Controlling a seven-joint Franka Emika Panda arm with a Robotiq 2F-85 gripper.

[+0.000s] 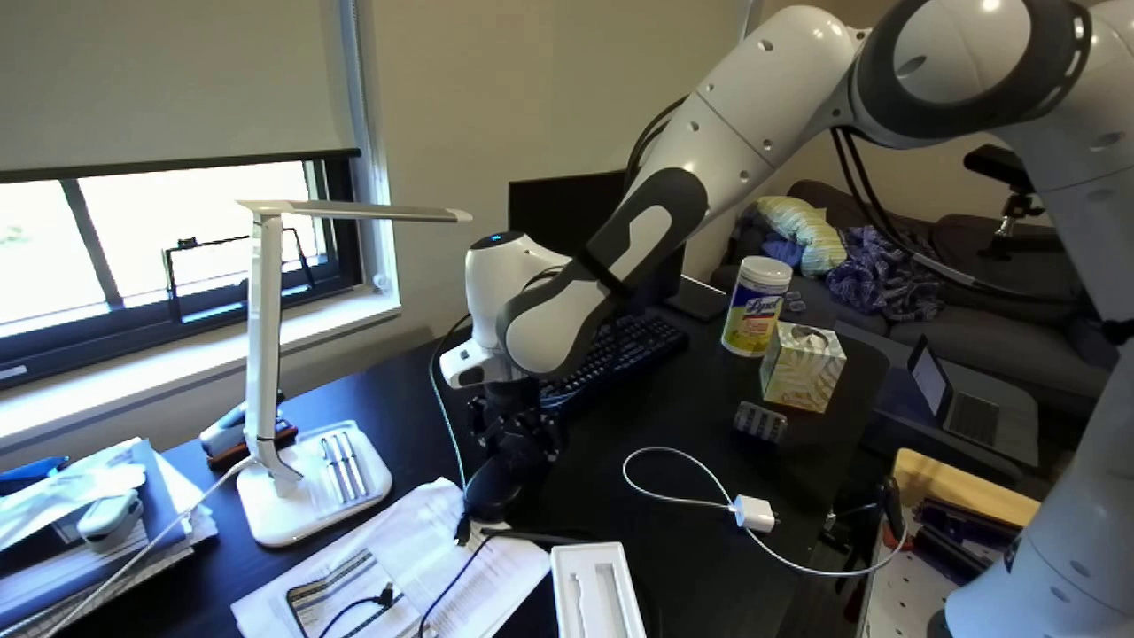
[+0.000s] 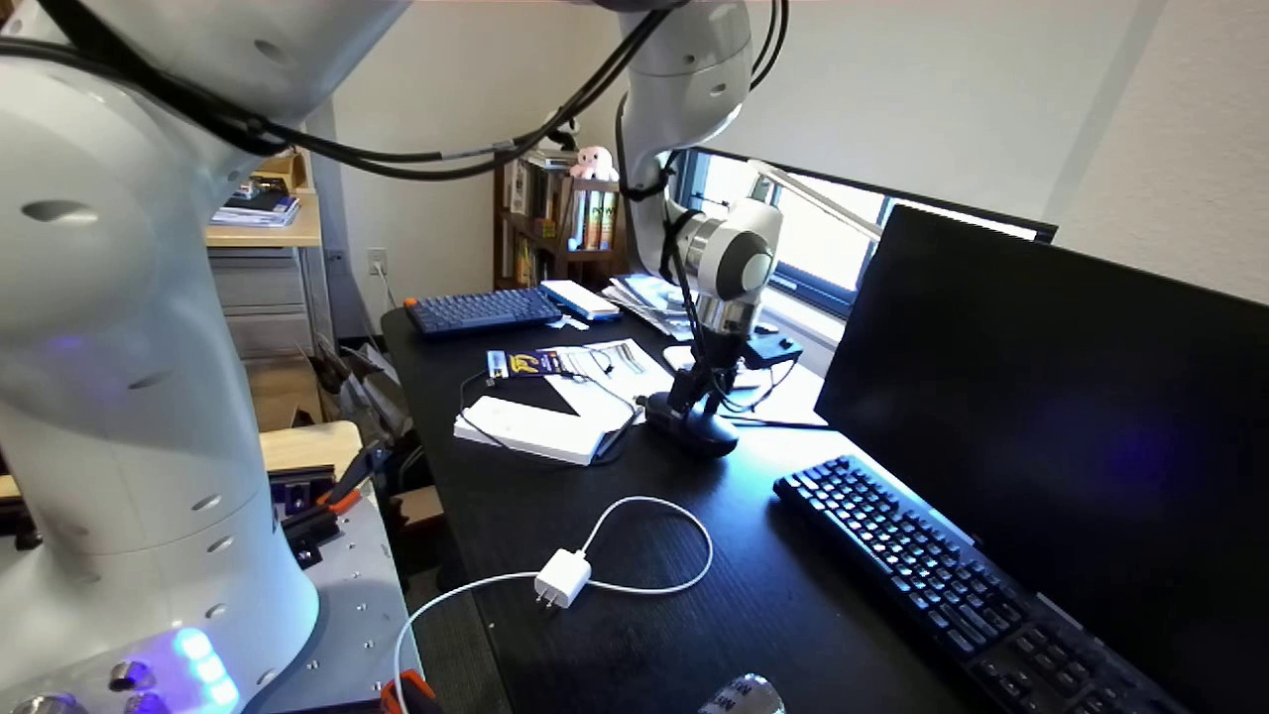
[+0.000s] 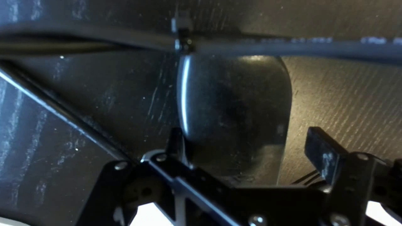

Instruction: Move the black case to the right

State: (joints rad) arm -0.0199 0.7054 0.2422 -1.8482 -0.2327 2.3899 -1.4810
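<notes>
The black case (image 1: 493,489) is a dark oblong with rounded ends, lying on the black desk. It also shows in an exterior view (image 2: 702,434) below my gripper (image 2: 698,395). In the wrist view the case (image 3: 234,100) lies between the two fingers of my gripper (image 3: 246,141). The fingers are apart. The left finger is close beside the case's left edge; whether it touches cannot be told. A gap shows between the right finger and the case's right edge. The gripper's body hides the near end of the case. In an exterior view the gripper (image 1: 516,443) points down at it.
Papers (image 1: 399,549) and a white box (image 2: 530,429) lie near the case. A black cable (image 3: 62,111) runs beside it. A long black keyboard (image 2: 922,565), a monitor (image 2: 1041,416), a lamp (image 1: 266,354), a white charger (image 1: 753,512) with cable and a tissue box (image 1: 802,368) are on the desk.
</notes>
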